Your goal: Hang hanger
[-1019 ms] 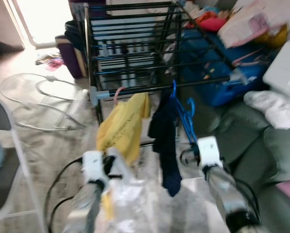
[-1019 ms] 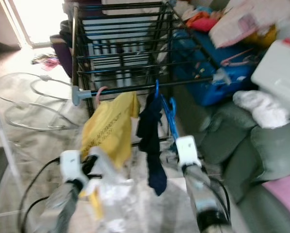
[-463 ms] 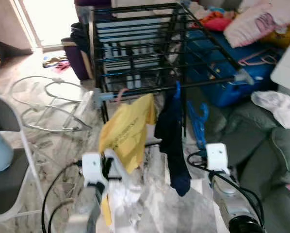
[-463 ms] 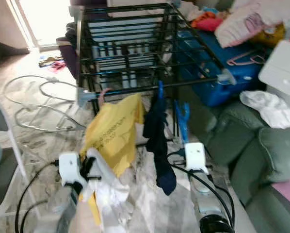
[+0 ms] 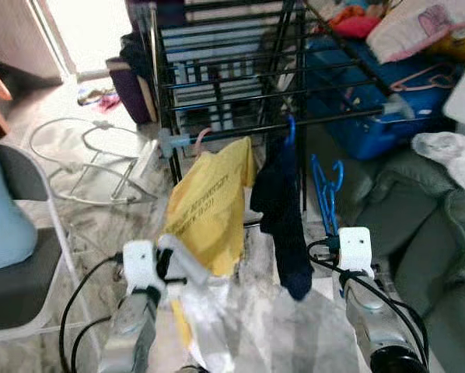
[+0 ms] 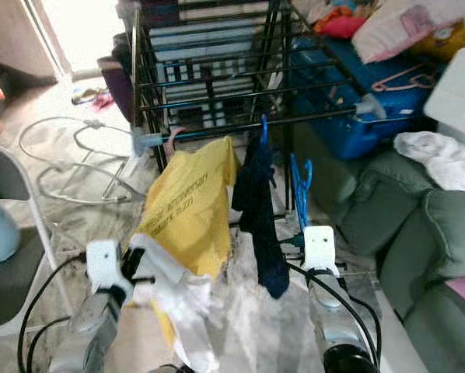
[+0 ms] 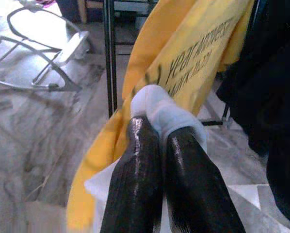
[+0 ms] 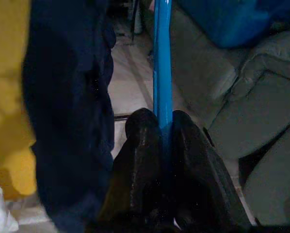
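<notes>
A black drying rack (image 5: 240, 70) stands ahead. From its front rail (image 5: 333, 120) hang a yellow shirt (image 5: 209, 202) on a pink hanger (image 5: 204, 136) and a navy garment (image 5: 283, 210) on a blue hook (image 5: 289, 128). My right gripper (image 8: 159, 121) is shut on the bar of a loose blue hanger (image 5: 326, 194), held upright just right of the navy garment and below the rail. My left gripper (image 7: 157, 128) is shut on a white cloth (image 7: 164, 109), low in front of the yellow shirt.
A grey folding chair (image 5: 15, 264) stands at the left. A white wire frame (image 5: 85, 155) lies on the floor beyond it. A blue case (image 5: 372, 78) with a pink hanger (image 5: 419, 78) sits right of the rack, and grey-green cushions (image 5: 427, 233) and white cloth (image 5: 450, 148) are at the right.
The whole picture has shifted and sharpened, so the camera has moved. Both grippers keep their holds, and the blue hanger stays beside the navy garment.
</notes>
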Robot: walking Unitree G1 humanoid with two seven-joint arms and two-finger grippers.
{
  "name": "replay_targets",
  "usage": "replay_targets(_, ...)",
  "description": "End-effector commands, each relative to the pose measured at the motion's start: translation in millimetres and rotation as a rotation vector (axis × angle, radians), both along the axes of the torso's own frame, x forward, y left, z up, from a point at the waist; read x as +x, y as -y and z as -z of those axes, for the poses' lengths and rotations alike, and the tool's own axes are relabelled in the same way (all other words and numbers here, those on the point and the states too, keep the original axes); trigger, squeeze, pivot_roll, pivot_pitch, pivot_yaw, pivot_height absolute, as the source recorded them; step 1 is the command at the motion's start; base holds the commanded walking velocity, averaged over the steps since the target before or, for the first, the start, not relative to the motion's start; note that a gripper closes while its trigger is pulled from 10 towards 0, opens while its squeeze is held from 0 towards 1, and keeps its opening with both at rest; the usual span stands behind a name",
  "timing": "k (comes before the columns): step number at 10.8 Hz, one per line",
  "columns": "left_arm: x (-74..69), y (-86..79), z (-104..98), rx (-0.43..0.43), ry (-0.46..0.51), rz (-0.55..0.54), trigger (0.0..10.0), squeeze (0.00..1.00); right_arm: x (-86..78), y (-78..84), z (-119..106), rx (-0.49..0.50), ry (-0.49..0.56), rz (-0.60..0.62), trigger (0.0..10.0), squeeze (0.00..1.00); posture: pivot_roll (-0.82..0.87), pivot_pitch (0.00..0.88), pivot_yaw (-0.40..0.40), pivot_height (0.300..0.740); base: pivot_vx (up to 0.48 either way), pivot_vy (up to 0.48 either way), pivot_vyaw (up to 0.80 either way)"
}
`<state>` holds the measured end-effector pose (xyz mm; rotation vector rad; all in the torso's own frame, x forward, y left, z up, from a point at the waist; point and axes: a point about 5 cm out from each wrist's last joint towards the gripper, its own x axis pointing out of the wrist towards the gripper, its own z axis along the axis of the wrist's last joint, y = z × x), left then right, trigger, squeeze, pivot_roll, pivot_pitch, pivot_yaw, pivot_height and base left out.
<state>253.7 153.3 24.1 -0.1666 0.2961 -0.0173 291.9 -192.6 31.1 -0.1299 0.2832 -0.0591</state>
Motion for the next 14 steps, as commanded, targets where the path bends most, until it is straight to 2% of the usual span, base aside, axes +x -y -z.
replay_targets(1, 0.6, 0.4, -1.7, 0.009, 0.008, 0.000, 10.0, 0.00, 7.8, -0.4, -10.8, -0.004, 0.037, -0.007, 10.0, 0.00, -0.10, 0.000, 0.073, 0.740, -0.285, 0.000, 0.00)
replay_targets(4, 0.5, -1.4, -2.5, 0.017, 0.008, 0.002, 10.0, 0.00, 14.3, -1.0, -16.6, 0.000, 0.049, -0.007, 10.0, 0.00, -0.09, 0.000, 0.075, 0.740, -0.286, 0.000, 0.00)
replay_targets(14, 1.9, -1.2, -2.7, 0.052, -0.007, 0.050, 10.0, 0.00, 8.4, -5.6, -10.2, 0.020, 0.030, 0.005, 10.0, 0.00, -0.10, 0.000, 0.106, 0.740, -0.285, 0.000, 0.00)
